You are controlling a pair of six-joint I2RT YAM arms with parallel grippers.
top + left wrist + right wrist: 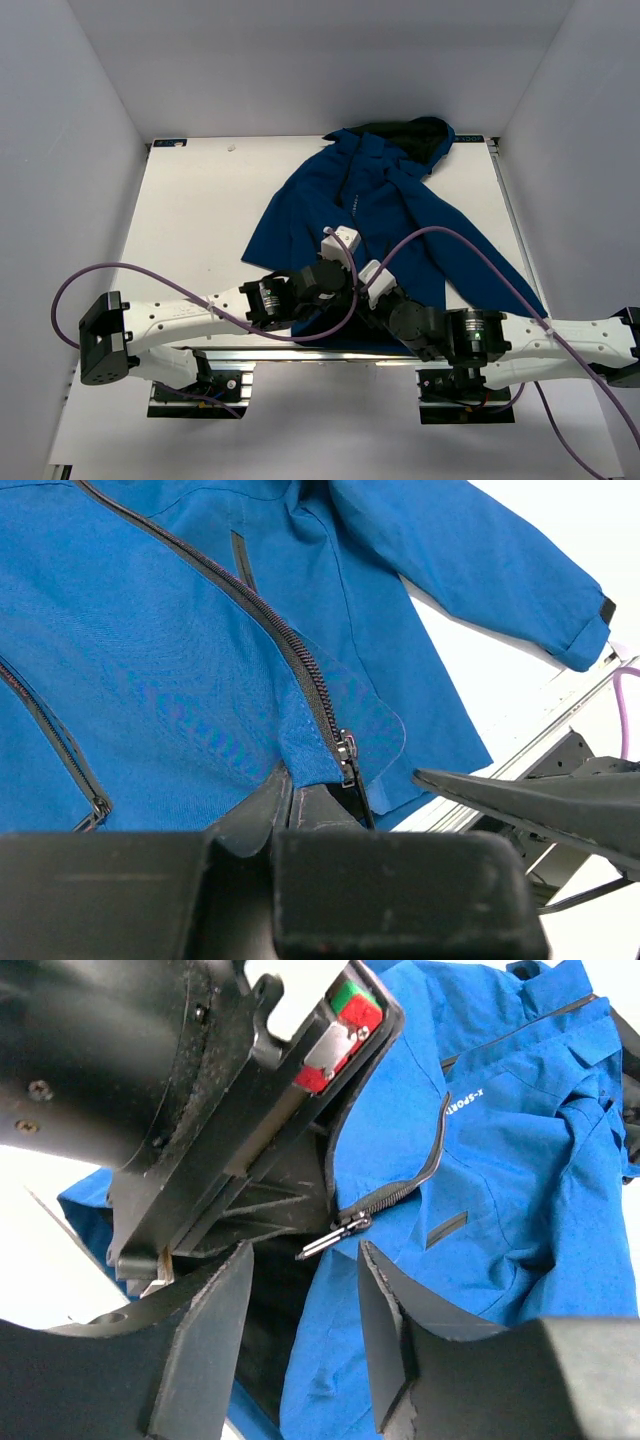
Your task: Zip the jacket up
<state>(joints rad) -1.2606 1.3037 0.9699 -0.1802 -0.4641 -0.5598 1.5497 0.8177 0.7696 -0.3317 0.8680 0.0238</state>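
The royal-blue jacket [390, 210] lies spread on the white table, hood at the far right. Its dark front zipper [270, 620] is open from the collar down to the slider [347, 752] near the bottom hem. My left gripper [283, 792] is shut on the hem fabric just left of the slider; it also shows in the top view [338, 280]. My right gripper [305, 1305] is open, its fingers either side of the lower hem, just below the zipper's pull tab [328, 1240], which sticks out toward the left gripper's body. In the top view the right gripper [372, 295] is close beside the left one.
The table's near edge and metal rail [520, 750] run right under the hem. One sleeve [500, 570] lies out to the right. White walls enclose the table [200, 210]. Purple cables [120, 270] loop over both arms.
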